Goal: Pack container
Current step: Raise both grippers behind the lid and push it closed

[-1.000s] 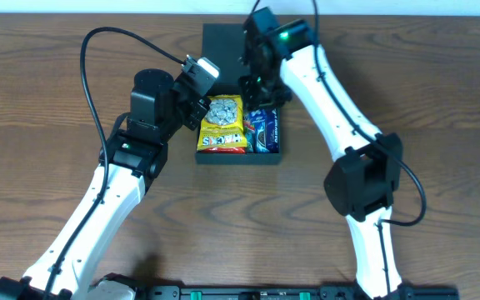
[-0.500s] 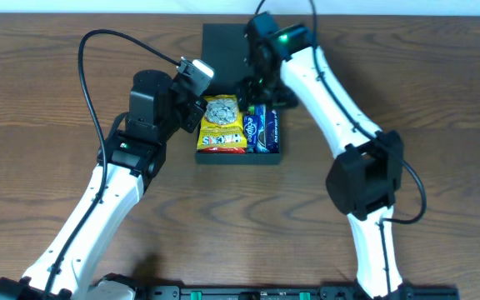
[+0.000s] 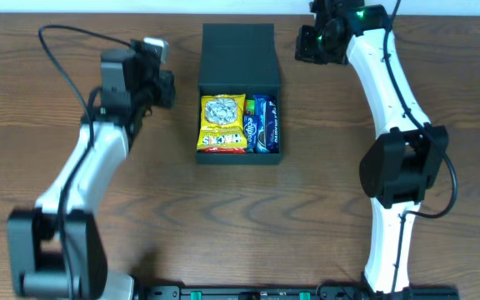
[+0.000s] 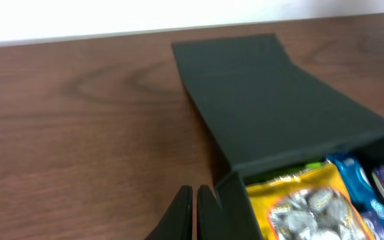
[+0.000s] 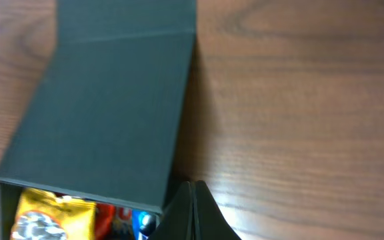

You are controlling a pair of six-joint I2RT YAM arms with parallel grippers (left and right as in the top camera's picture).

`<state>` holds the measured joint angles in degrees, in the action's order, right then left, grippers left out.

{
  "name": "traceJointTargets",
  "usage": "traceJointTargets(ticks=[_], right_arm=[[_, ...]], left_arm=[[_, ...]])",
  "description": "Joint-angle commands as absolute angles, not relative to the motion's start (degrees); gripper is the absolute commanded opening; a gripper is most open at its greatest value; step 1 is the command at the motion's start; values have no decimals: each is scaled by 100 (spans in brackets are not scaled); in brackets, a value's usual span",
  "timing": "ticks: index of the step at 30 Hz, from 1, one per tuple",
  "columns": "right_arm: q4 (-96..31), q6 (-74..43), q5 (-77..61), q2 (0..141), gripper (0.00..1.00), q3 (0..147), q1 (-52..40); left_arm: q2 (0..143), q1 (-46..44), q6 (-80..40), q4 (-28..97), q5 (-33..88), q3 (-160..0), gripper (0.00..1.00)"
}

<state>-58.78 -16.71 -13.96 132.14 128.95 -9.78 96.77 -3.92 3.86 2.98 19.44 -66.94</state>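
The dark green container (image 3: 238, 158) sits at the table's middle back, its flip lid (image 3: 238, 52) open and leaning back. Inside lie a yellow snack packet (image 3: 221, 123), a red one under it and blue packets (image 3: 264, 125). It also shows in the left wrist view (image 4: 272, 113) and the right wrist view (image 5: 105, 113). My left gripper (image 3: 167, 87) is shut and empty, left of the box; its fingers (image 4: 197, 210) are just beside the box's left wall. My right gripper (image 3: 303, 46) is shut and empty, right of the lid; its fingers (image 5: 192, 207) are by the lid's right edge.
The brown wooden table (image 3: 65, 217) spreads all round the box. Its back edge meets a white wall (image 4: 112, 17). Black cables loop above both arms.
Both arms have drawn back from over the box: the left gripper went left and back, the right gripper went right and back. The packets now lie uncovered inside.
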Motion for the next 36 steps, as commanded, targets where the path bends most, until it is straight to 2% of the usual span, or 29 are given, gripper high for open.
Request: traceJointTargets(ticks=[1, 10, 13, 19, 25, 36], right_arm=[[-5719, -1586, -1979, 13465, 1, 12956, -880], [-5157, -1852, -3052, 14424, 1, 12956, -633], [-5076, -1909, -3214, 14636, 1, 12956, -565], [-5094, -1907, -3463, 14868, 1, 12956, -574], [-4989, -1903, -3844, 14960, 1, 12956, -687], [-4757, -1275, -5308, 14999, 1, 12967, -587]], left_arm=[[10381, -414, 128, 746, 2185, -7754, 6], [12897, -340, -69, 2827, 2434, -10519, 6], [13491, -311, -342, 3133, 2932, -11172, 6], [13913, -303, -705, 3004, 3594, -11338, 6], [13965, -303, -886, 2928, 3660, -11336, 6], [13983, -298, -1074, 2827, 4407, -11338, 6]])
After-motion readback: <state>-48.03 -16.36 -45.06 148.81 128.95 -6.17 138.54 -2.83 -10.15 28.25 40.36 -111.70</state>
